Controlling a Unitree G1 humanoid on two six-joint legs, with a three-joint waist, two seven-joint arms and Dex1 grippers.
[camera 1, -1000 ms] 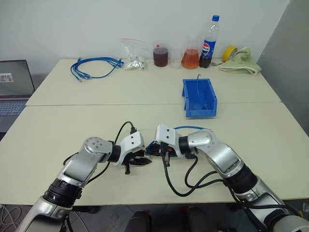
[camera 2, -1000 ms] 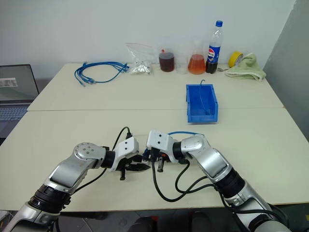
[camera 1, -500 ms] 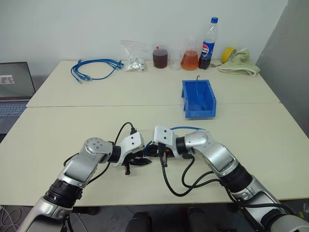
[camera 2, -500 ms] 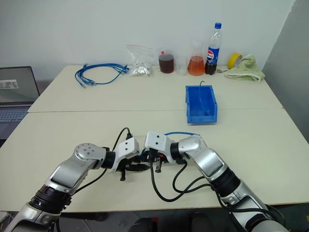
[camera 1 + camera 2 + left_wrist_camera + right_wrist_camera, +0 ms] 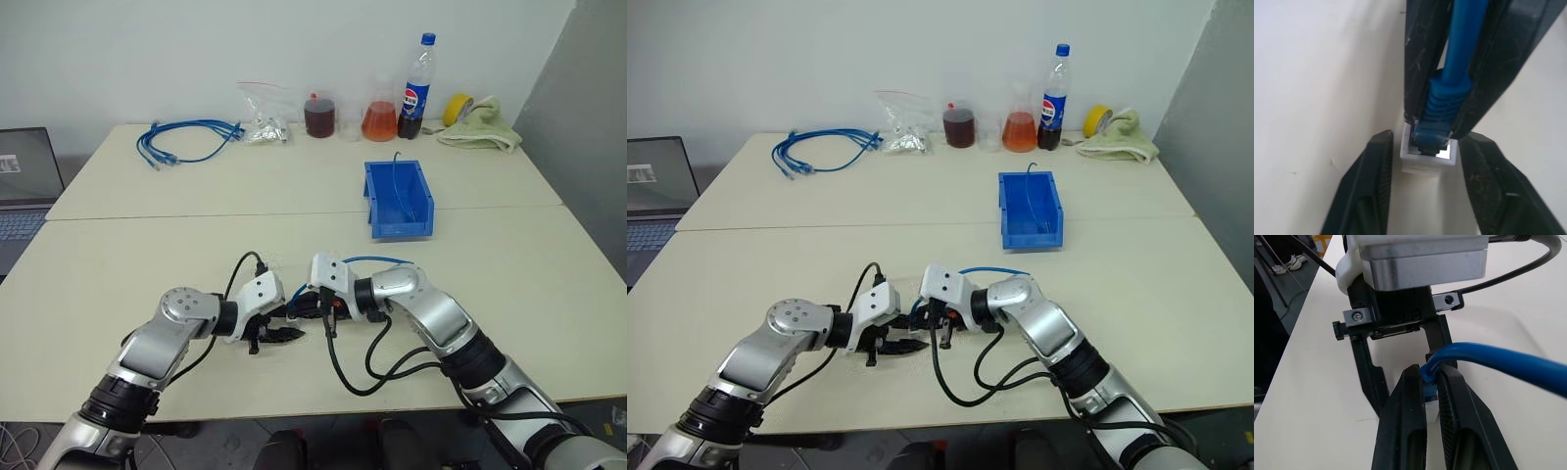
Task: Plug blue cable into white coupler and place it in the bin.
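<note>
The blue cable arcs from my right gripper, which is shut on the boot just behind its plug. That plug sits inside the white coupler, a small white block just above the table. My left gripper faces the right one. Its two black fingers stand spread on either side of the coupler, open, with a narrow gap showing beside the block. In the right wrist view the cable runs out from between my pinched fingertips. The bin stands farther back and to the right, with a thin cable upright inside.
Along the table's far edge lie a coiled bundle of blue cables, a plastic bag, a jar of dark liquid and a flask of orange liquid, a cola bottle, yellow tape and a green towel. A laptop sits at the far left.
My left gripper's fingers have spread apart and let go of the coupler. The right gripper keeps its grip on the cable. Both hands stay where they were.
</note>
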